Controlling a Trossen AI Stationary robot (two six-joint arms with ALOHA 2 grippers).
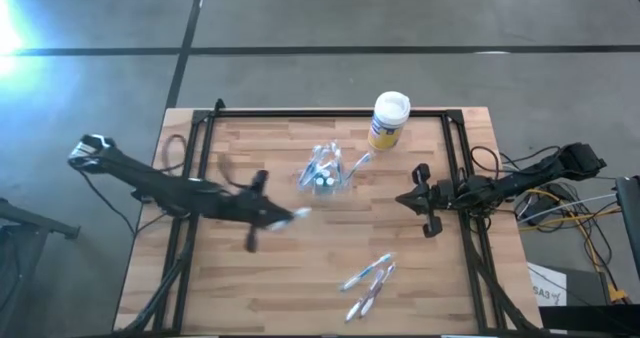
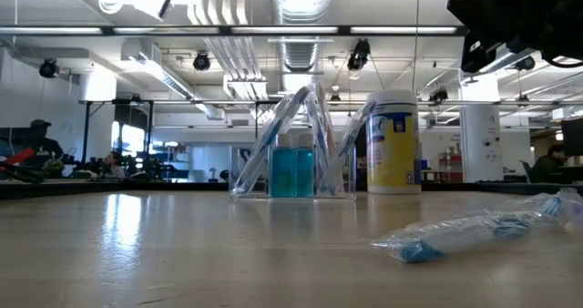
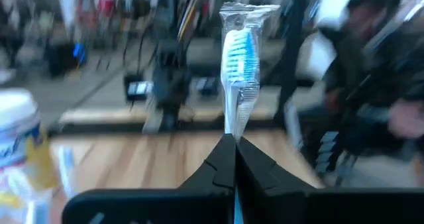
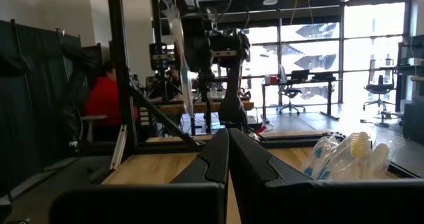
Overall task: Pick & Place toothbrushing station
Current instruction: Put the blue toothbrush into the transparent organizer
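Holding a wrapped toothbrush [image 3: 240, 58] tight in its jaws, the left gripper [image 1: 272, 215] sits left of the middle of the surface [image 1: 300, 288]. My guess is it grips the brush by its handle end, with the bristles sticking out ahead, so it can drop it in the station [image 1: 325, 170].

The station is at about 1 o'clock from that gripper, near the middle. It already has some brushes leaning in it. A yellow can [image 1: 388, 120] stands at 1 o'clock from the station. More wrapped brushes [image 1: 368, 281] lie at 5 o'clock from it, near the front edge.

The right gripper [image 1: 424, 200] waits at 3 o'clock by the edge, jaws pressed together on nothing.

The clear station is hard to see against the wood. The left wrist view is blurry.
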